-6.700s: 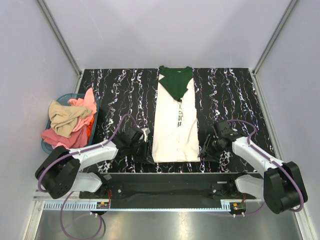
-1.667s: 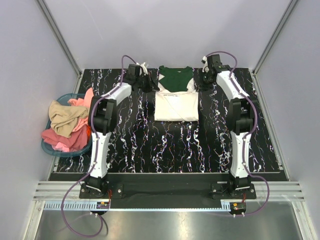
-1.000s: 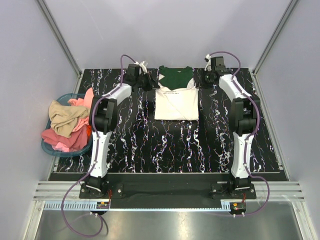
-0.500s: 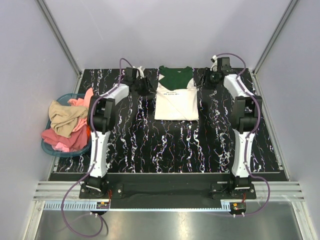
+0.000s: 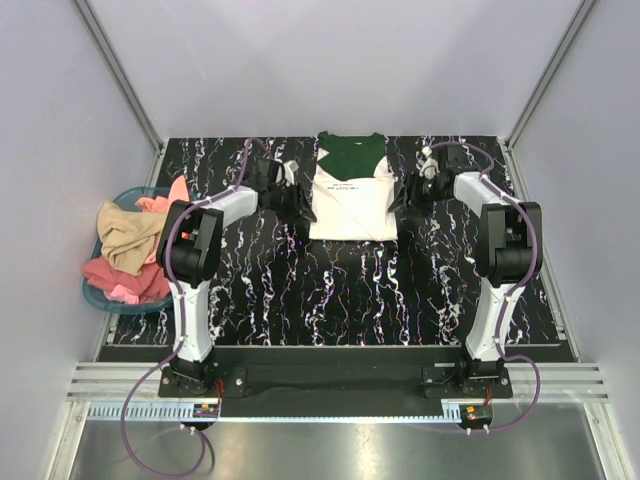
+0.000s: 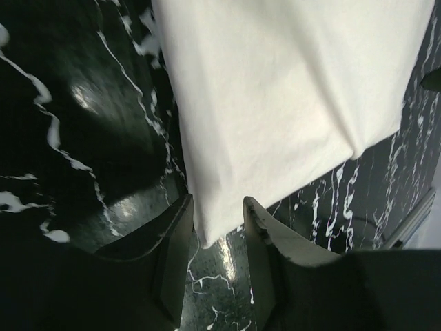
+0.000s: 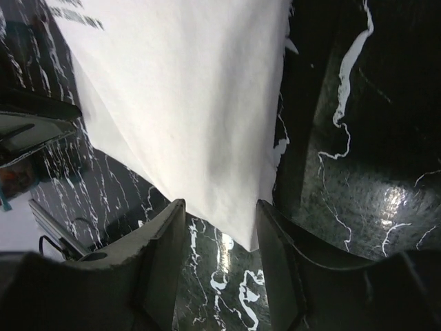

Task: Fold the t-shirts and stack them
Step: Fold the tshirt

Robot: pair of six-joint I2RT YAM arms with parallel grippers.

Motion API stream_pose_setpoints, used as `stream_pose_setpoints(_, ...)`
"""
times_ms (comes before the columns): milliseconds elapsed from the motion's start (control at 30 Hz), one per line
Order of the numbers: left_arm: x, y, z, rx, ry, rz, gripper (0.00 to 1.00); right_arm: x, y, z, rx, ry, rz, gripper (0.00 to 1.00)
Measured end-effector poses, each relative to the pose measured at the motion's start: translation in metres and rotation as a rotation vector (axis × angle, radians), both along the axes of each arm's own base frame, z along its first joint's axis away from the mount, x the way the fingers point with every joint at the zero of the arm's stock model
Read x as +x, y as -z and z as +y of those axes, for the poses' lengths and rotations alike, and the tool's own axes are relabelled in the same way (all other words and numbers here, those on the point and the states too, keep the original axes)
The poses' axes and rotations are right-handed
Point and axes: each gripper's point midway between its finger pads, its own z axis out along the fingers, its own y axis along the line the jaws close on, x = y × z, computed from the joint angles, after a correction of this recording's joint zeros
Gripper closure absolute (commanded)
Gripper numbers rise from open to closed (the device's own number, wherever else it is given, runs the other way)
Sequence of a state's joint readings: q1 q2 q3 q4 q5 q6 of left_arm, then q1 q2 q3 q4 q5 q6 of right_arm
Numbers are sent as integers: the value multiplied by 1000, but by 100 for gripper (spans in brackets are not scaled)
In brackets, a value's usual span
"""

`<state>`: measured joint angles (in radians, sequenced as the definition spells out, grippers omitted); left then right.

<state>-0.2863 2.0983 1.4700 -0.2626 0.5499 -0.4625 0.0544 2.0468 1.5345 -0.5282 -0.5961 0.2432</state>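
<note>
1. green collar end of the cream t-shirt (image 5: 352, 155): near part covered by the folded-up cream part; only the far end shows.
2. lettering (image 5: 348, 186) on the cream t-shirt: too small to read from above; a blurred streak in the right wrist view.
3. cream t-shirt, both wrist views: cut off at the top edge; inner layers hidden.
4. left tool (image 6: 217, 207), right tool (image 7: 220, 207): finger roots cropped at the bottom edge; contact with the cloth corner cannot be told.
5. basket (image 5: 132, 193): mostly buried under clothes (image 5: 135, 250); garment count unclear.
</note>
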Motion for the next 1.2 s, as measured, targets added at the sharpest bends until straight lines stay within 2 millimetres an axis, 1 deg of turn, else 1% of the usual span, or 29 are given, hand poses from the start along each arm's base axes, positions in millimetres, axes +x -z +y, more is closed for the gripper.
stream_pose_setpoints(67,-13,8,-7,7,27,25,60,-10,11,-1,-6,-9,26,47)
stream_pose_setpoints(200,-18,12,-14,10,58,23,60,-31,31,-2,-15,-38,75,47)
stream_pose_setpoints(300,-18,14,-14,12,64,22,60,-40,37,-1,-6,-64,89,49)
stream_pose_setpoints(433,-20,23,-15,17,74,34,60,-46,39,2,8,-90,90,51)
stream_pose_setpoints(500,-21,26,-16,17,79,40,65,-48,39,2,11,-97,89,52)
stream_pose_setpoints(533,-22,26,-17,16,82,38,71,-47,38,2,13,-100,86,53)
stream_pose_setpoints(567,-22,26,-17,15,86,38,75,-47,38,3,15,-102,84,56)
stream_pose_setpoints(633,-23,27,-18,15,93,38,90,-47,37,4,21,-108,77,60)
stream_pose_setpoints(667,-24,27,-19,13,95,41,100,-47,37,4,26,-112,74,63)
stream_pose_setpoints(767,-25,27,-20,10,105,38,100,-49,38,7,43,-121,71,82)
stream_pose_setpoints(800,-25,27,-20,9,106,38,100,-50,39,7,48,-121,75,100)
stream_pose_setpoints(1000,-31,31,-16,34,112,60,100,-56,46,4,28,-95,102,100)
stream_pose_setpoints(1100,-32,32,-13,49,108,58,100,-57,45,1,10,-79,101,100)
stream_pose_setpoints(1200,-37,33,-7,65,99,62,100,-57,43,0,6,-69,96,100)
